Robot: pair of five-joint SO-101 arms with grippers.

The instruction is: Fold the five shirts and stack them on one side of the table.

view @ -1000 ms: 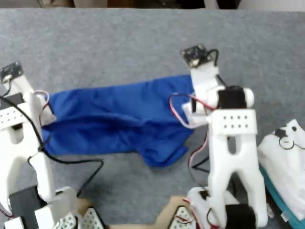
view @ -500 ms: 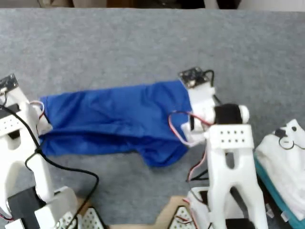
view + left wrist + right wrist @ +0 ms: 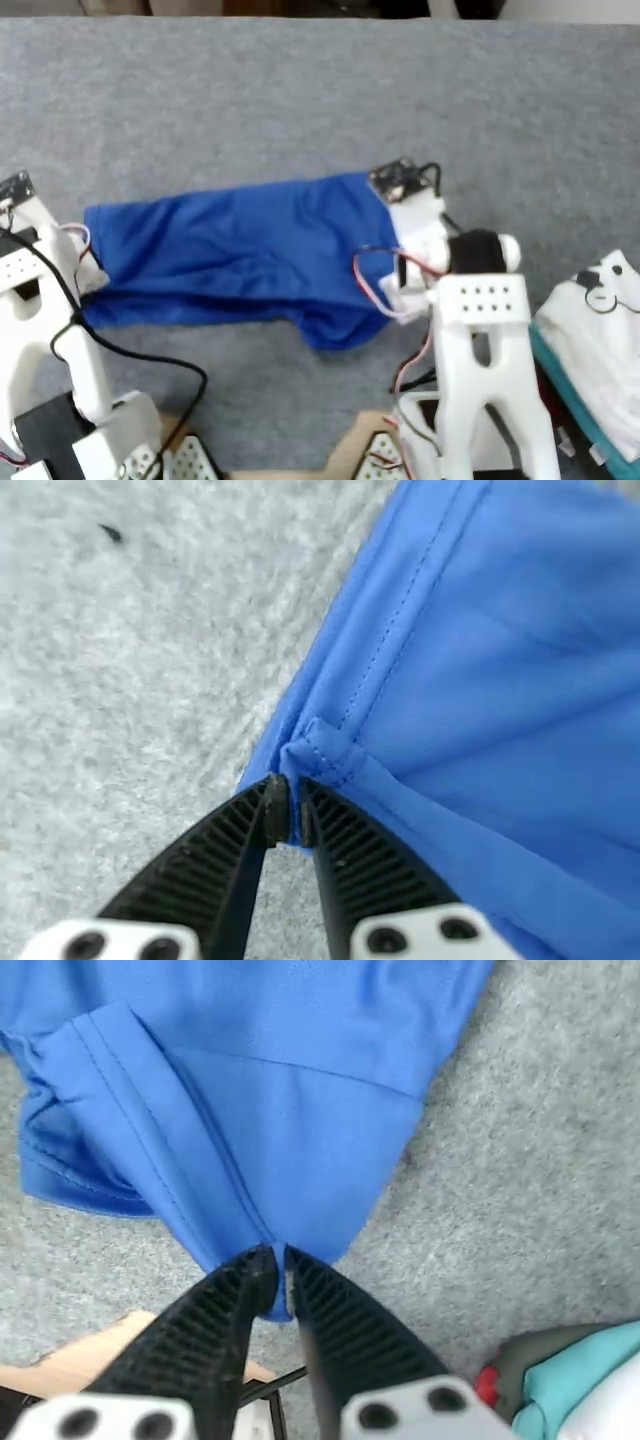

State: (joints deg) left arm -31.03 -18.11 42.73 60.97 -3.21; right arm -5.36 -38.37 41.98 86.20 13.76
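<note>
**High and wrist views, shirt-folding table.** One blue shirt (image 3: 240, 250) is shown, laid as a long band across the middle of the high view on the grey table (image 3: 300, 90). A loose flap of it extends toward the lower centre of the frame.

Two arms are seen: the left arm (image 3: 40, 300) at the left edge and the right arm (image 3: 480, 300) right of centre.

A pile of garments is seen at the right edge, in which four can be counted: a white shirt (image 3: 600, 330) on top and teal, dark olive and red ones beneath. Whether more lie under them cannot be told.

The left gripper (image 3: 286, 810) is closed almost completely. A folded hem corner of the blue shirt, at the band's left end, is pinched between its ribbed black fingers (image 3: 225, 855).

The right gripper (image 3: 277, 1265) is likewise nearly closed, and a narrow point of blue fabric at the band's right end is clamped between its tips.

The right pinched corner is raised off the table; whether the left one is too cannot be told.
</note>
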